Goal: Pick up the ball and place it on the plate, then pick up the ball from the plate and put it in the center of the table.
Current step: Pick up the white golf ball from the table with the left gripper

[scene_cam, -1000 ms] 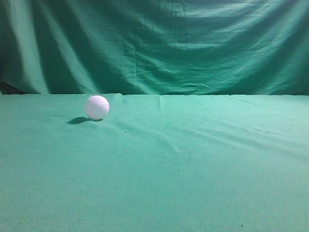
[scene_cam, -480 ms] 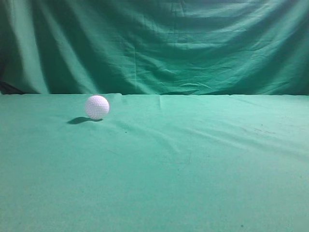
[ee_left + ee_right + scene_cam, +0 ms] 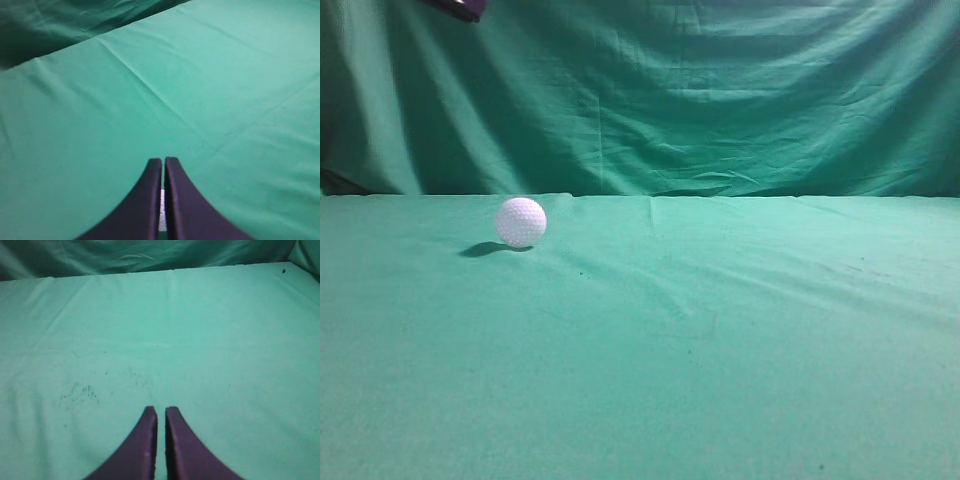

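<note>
The white dimpled ball [image 3: 521,222] rests on the green table [image 3: 700,340] at the left of the exterior view, near the back edge. No plate is in view. A dark piece of my left arm [image 3: 456,7] shows at the top left edge, high above and left of the ball. My left gripper [image 3: 163,160] is shut with the ball beyond it, and a thin pale sliver of the ball shows in the gap between its fingers. My right gripper [image 3: 161,409] is shut and empty over bare cloth. Neither wrist view shows the ball clearly.
A draped green cloth backdrop [image 3: 700,90] hangs behind the table. The table cloth has shallow wrinkles and some dark specks [image 3: 77,392] in the right wrist view.
A dark piece of my left arm has come into the top left corner of the exterior view. The ball has not moved.
</note>
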